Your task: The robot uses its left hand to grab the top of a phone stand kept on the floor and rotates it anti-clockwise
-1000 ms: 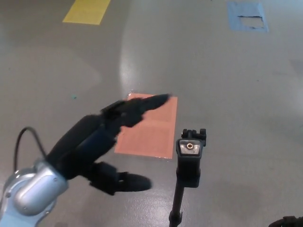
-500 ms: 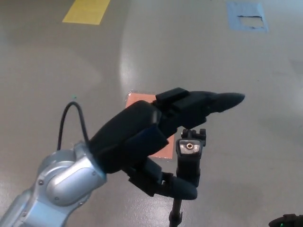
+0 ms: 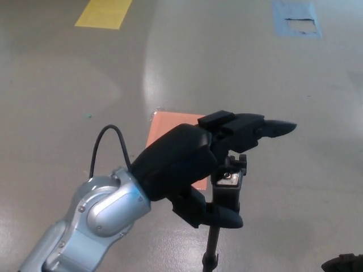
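There is one view only, from the robot's head. It looks steeply down and forward at the grey floor [image 3: 272, 85]; the left hand [image 3: 210, 164] is by the phone stand's top.

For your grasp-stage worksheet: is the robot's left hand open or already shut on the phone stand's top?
Open. The left hand has fingers extended above the phone stand and thumb below, not clamped.

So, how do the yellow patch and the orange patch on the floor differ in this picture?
The yellow patch lies far off at the top left, cut by the picture's edge; the orange patch lies near the middle, beside the phone stand. The yellow patch is fully uncovered, while the left hand hides much of the orange patch. Both are flat, four-sided marks on the grey floor.
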{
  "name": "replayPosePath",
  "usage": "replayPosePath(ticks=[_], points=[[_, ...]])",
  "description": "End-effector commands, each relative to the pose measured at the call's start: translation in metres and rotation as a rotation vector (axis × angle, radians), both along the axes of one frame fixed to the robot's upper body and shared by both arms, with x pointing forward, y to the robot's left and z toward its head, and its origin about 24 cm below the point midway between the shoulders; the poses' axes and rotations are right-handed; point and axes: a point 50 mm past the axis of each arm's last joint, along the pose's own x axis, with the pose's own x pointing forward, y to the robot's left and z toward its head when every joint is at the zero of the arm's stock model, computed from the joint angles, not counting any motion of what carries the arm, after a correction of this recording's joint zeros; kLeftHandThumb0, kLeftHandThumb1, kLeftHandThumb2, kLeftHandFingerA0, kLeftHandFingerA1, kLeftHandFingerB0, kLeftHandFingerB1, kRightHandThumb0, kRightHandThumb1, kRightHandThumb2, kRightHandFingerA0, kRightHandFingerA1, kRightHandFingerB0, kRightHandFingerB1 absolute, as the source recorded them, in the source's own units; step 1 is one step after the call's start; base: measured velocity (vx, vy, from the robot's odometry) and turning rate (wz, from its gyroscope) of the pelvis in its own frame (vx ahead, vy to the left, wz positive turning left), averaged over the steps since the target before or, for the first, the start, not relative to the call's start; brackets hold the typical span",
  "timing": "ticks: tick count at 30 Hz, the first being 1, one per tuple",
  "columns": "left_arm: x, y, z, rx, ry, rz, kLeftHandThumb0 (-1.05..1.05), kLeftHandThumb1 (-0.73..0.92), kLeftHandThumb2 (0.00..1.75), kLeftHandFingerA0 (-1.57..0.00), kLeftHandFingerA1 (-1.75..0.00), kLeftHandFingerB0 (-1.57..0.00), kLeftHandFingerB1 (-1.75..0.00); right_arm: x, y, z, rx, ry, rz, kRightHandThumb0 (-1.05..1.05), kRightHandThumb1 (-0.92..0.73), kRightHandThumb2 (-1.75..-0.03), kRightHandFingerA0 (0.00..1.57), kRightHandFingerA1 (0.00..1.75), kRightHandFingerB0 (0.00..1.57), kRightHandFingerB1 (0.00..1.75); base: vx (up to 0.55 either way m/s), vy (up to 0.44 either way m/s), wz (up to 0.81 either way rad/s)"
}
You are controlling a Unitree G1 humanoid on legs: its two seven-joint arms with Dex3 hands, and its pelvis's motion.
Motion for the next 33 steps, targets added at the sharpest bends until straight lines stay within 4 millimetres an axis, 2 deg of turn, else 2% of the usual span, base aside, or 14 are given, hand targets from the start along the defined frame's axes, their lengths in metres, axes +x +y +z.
replayPosePath(ticks=[1, 4, 5, 7, 8, 16, 17, 19, 24, 25, 27, 28, 32, 33], points=[[0.004, -0.003, -0.002, 0.005, -0.049, 0.021, -0.25, 0.42, 0.55, -0.09, -0.24, -0.27, -0.39, 0.000, -0.004, 0.002, -0.011, -0.001, -0.004, -0.48, -0.77, -0.62, 0.57, 0.40, 0.23, 0.31, 0.00, 0.000, 0.00], [0.006, -0.003, -0.005, 0.025, -0.069, 0.029, -0.16, 0.47, 0.56, -0.08, -0.23, -0.31, -0.40, 0.001, -0.003, 0.002, -0.012, 0.003, -0.003, -0.48, -0.77, -0.62, 0.57, 0.40, 0.24, 0.31, 0.00, 0.000, 0.00], [0.006, -0.004, -0.005, 0.028, -0.073, 0.030, -0.15, 0.48, 0.56, -0.08, -0.23, -0.32, -0.40, 0.001, -0.003, 0.002, -0.011, 0.002, -0.003, -0.56, -0.62, -0.85, 0.49, 0.53, 0.19, 0.42, 0.00, 0.000, 0.00], [0.007, -0.004, -0.005, 0.028, -0.073, 0.031, -0.15, 0.48, 0.56, -0.08, -0.23, -0.32, -0.40, 0.001, -0.003, 0.002, -0.011, 0.002, -0.002, -0.56, -0.62, -0.85, 0.49, 0.53, 0.19, 0.42, 0.00, 0.000, 0.00], [0.007, -0.004, -0.006, 0.028, -0.072, 0.033, -0.16, 0.51, 0.57, -0.09, -0.22, -0.34, -0.41, 0.001, -0.003, 0.002, -0.009, 0.000, -0.004, -0.48, -0.76, -0.62, 0.57, 0.41, 0.24, 0.31, 0.00, 0.000, 0.00], [0.011, -0.003, -0.011, 0.019, -0.057, 0.046, -0.22, 0.53, 0.56, -0.11, -0.26, -0.41, -0.39, 0.001, -0.003, 0.002, -0.016, 0.001, -0.003, -0.48, -0.77, -0.62, 0.58, 0.40, 0.24, 0.31, 0.00, 0.000, 0.00], [0.011, -0.003, -0.011, 0.015, -0.053, 0.049, -0.25, 0.52, 0.56, -0.13, -0.27, -0.42, -0.39, 0.002, -0.003, 0.003, -0.013, -0.001, -0.006, -0.56, -0.62, -0.85, 0.51, 0.53, 0.20, 0.42, 0.00, 0.000, 0.00], [0.012, -0.003, -0.012, 0.002, -0.044, 0.054, -0.36, 0.45, 0.62, -0.14, -0.33, -0.41, -0.44, 0.002, -0.003, 0.003, -0.011, -0.005, -0.010, -0.48, -0.76, -0.62, 0.58, 0.41, 0.25, 0.31, 0.00, 0.000, 0.00], [0.012, -0.002, -0.014, -0.026, -0.032, 0.060, -0.41, 0.44, 0.65, -0.15, -0.35, -0.42, -0.45, 0.001, -0.004, 0.003, -0.022, -0.008, -0.001, -0.48, -0.77, -0.62, 0.56, 0.39, 0.24, 0.31, 0.00, 0.000, 0.00], [0.012, -0.002, -0.014, -0.028, -0.031, 0.061, -0.42, 0.44, 0.65, -0.16, -0.35, -0.43, -0.46, 0.001, -0.004, 0.003, -0.030, -0.009, 0.006, -0.37, -0.55, -0.99, 0.46, 0.61, 0.09, 0.45, 0.00, 0.000, 0.00], [0.012, -0.002, -0.014, -0.030, -0.031, 0.061, -0.42, 0.44, 0.65, -0.16, -0.35, -0.43, -0.46, 0.001, -0.004, 0.003, -0.036, -0.010, 0.011, -0.37, -0.55, -0.99, 0.46, 0.61, 0.09, 0.45, 0.00, 0.000, 0.00], [0.013, -0.001, -0.015, -0.032, -0.023, 0.066, -0.43, 0.44, 0.66, -0.17, -0.36, -0.45, -0.46, 0.002, -0.004, 0.004, -0.038, -0.011, 0.014, -0.49, -0.77, -0.62, 0.59, 0.40, 0.23, 0.30, 0.00, 0.000, 0.00], [0.012, -0.001, -0.015, -0.043, -0.020, 0.063, -0.34, 0.52, 0.56, -0.26, -0.31, -0.53, -0.39, 0.002, -0.004, 0.004, -0.037, -0.011, 0.014, -0.48, -0.77, -0.62, 0.57, 0.40, 0.24, 0.30, 0.00, 0.000, 0.00], [0.012, -0.001, -0.015, -0.048, -0.022, 0.060, -0.33, 0.52, 0.56, -0.30, -0.32, -0.54, -0.39, 0.002, -0.004, 0.004, -0.034, -0.010, 0.011, -0.37, -0.55, -0.99, 0.46, 0.61, 0.09, 0.45, 0.00, 0.000, 0.00]])
